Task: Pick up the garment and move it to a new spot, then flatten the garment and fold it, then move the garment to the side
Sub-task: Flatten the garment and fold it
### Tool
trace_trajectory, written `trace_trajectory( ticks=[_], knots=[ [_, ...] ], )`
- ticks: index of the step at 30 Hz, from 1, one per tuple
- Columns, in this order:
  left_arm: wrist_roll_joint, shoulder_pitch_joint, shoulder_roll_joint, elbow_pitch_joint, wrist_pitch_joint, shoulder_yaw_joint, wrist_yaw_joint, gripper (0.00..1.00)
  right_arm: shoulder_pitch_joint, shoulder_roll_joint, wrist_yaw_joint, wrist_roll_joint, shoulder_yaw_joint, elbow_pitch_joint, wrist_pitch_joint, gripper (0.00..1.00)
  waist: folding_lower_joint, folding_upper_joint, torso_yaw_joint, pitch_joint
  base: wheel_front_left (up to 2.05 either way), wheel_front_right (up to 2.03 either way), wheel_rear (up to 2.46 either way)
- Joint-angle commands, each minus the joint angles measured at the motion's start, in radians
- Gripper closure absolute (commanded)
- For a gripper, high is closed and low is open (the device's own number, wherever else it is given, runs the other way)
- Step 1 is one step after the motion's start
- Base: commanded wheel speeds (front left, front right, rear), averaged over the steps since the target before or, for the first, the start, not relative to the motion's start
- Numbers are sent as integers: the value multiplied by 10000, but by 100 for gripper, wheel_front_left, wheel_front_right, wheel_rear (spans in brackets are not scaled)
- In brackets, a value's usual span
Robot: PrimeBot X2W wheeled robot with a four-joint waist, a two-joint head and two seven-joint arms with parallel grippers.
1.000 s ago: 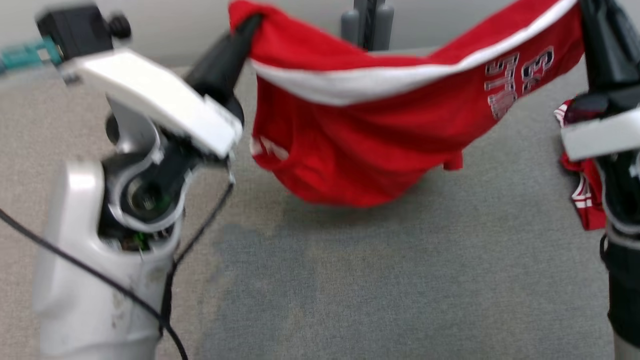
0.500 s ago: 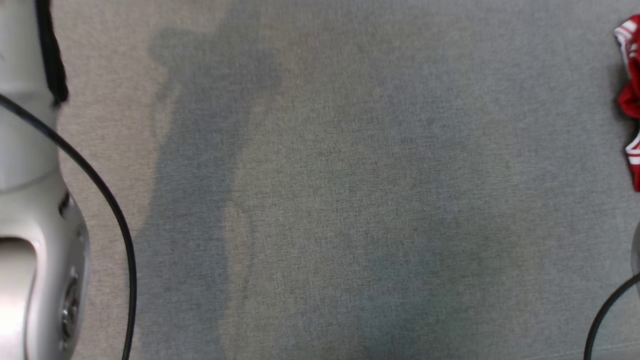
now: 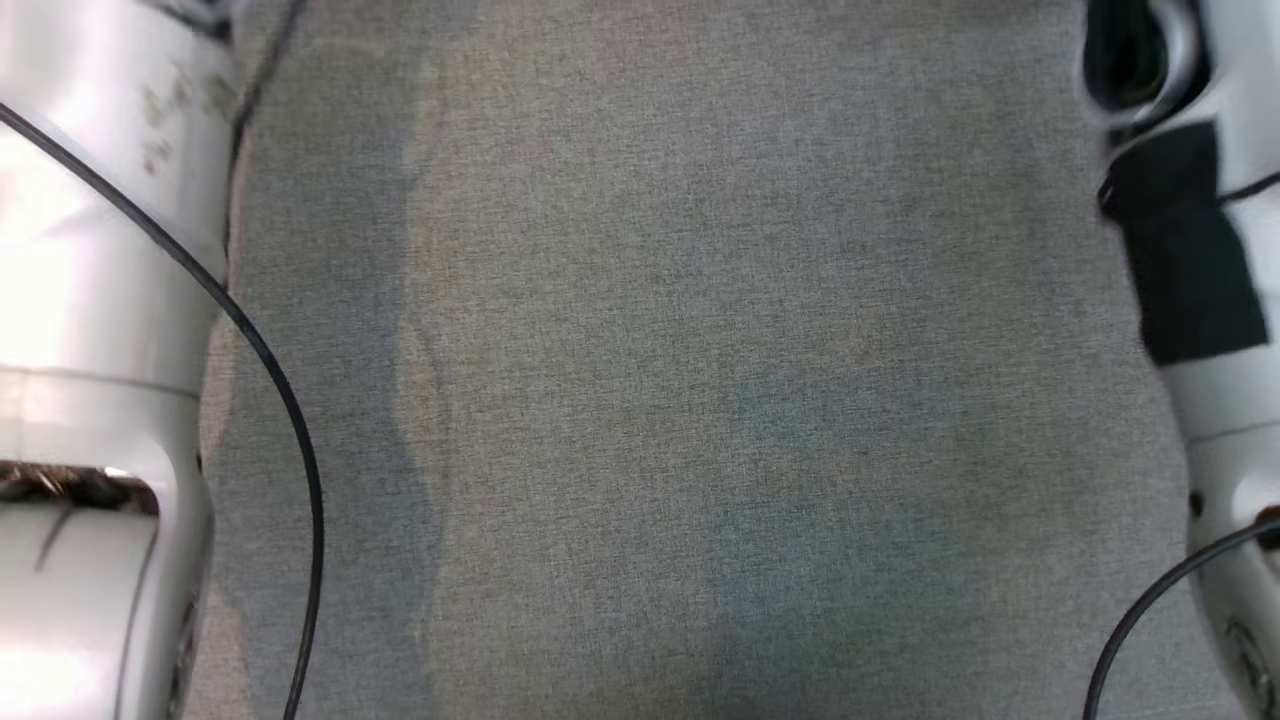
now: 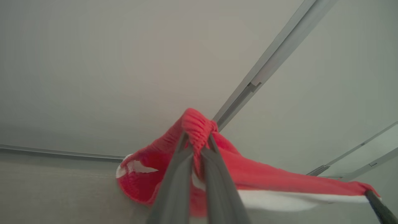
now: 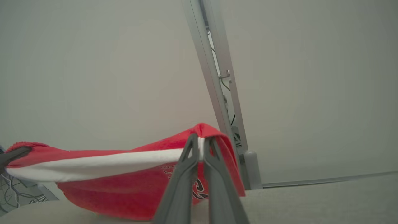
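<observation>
Clamps one end of the garment (image 4: 264, 182) in left gripper (image 4: 196, 146), the other in right gripper (image 5: 202, 143); hangs lengthwise from tip to tip, sagging below, equally near both.

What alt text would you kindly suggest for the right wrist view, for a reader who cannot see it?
The right gripper is shut on the white-banded edge of a red garment, which hangs stretched leftward to the left gripper at the picture's edge. Behind are a pale wall and a grey metal post.
</observation>
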Motion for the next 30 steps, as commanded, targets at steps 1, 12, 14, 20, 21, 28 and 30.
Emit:
trace_trajectory(
  ticks=[1,12,14,20,21,28,30],
  knots=[
    [226,381,71,436,-48,-236,-256,100,429,-8,-5,318,231,442,-13,100,0,0,58,-114,0,0,0],
    [967,2497,488,2393,413,-1630,-982,100,2490,-325,-6,1856,1995,1864,-303,100,0,0,239,-1389,0,0,0],
    [1015,2812,518,2544,550,-1820,-1055,100,2739,-431,-6,2106,2291,1961,-257,100,0,0,236,-1618,0,0,0],
    [1254,4161,423,2423,518,-2874,-1155,100,3788,-851,-6,3171,3279,2191,230,100,0,0,208,-2612,0,0,0],
    [1186,4341,384,2388,445,-2918,-1158,100,3934,-928,-6,3286,3405,2181,264,100,0,0,202,-2752,0,0,0],
    [1119,5263,321,2094,-87,-3365,-1160,100,4757,-1500,-8,3868,4148,1983,785,100,0,0,187,-3518,0,0,0],
    [1010,5556,323,2022,-261,-3451,-1157,100,5008,-1735,-10,4027,4387,1876,921,100,0,0,187,-3764,0,0,0]
  ],
)
